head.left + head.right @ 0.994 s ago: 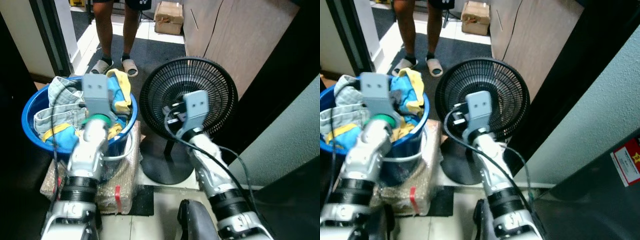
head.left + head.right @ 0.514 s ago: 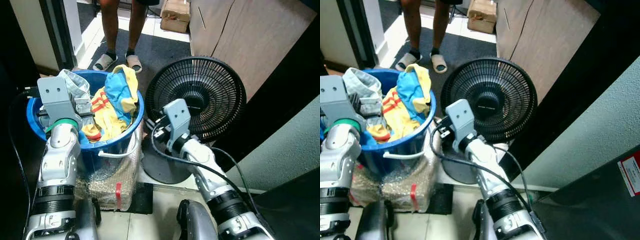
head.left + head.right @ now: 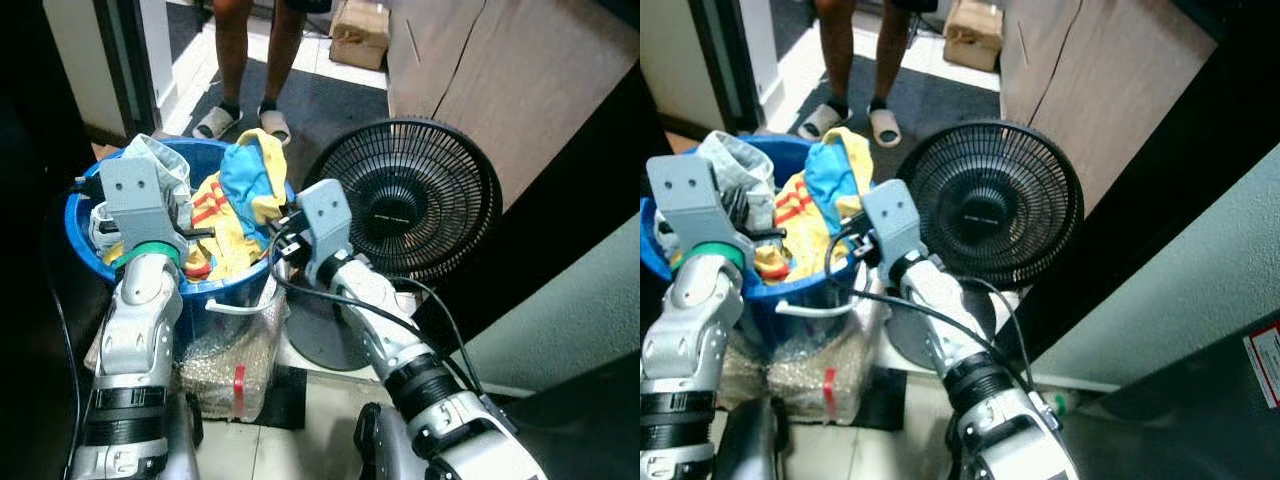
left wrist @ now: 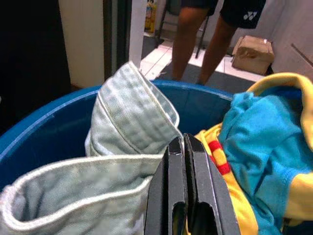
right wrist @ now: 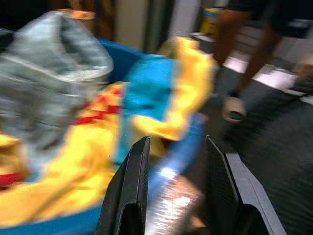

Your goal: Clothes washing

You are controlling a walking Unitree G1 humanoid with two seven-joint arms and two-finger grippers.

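A blue basin (image 3: 222, 287) holds a grey-green garment (image 3: 160, 165) and a yellow and blue garment (image 3: 245, 185). It rests on a bubble-wrapped package (image 3: 220, 350). My left gripper (image 4: 184, 147) is shut with nothing in it and hovers over the basin's near left side, pointing at the grey-green garment (image 4: 132, 117). My right gripper (image 5: 176, 142) is open at the basin's right rim, with the yellow and blue garment (image 5: 161, 98) just ahead of its fingers. The right wrist view is blurred.
A black floor fan (image 3: 410, 205) stands right of the basin, close behind my right arm. A person's legs (image 3: 250, 60) in sandals stand on the dark mat beyond. A cardboard box (image 3: 362, 30) and a wooden cabinet (image 3: 500, 70) are at the back right.
My right gripper has swung left from in front of the fan to the basin's right rim. The left gripper has shifted toward the basin's left side. The camera has also moved.
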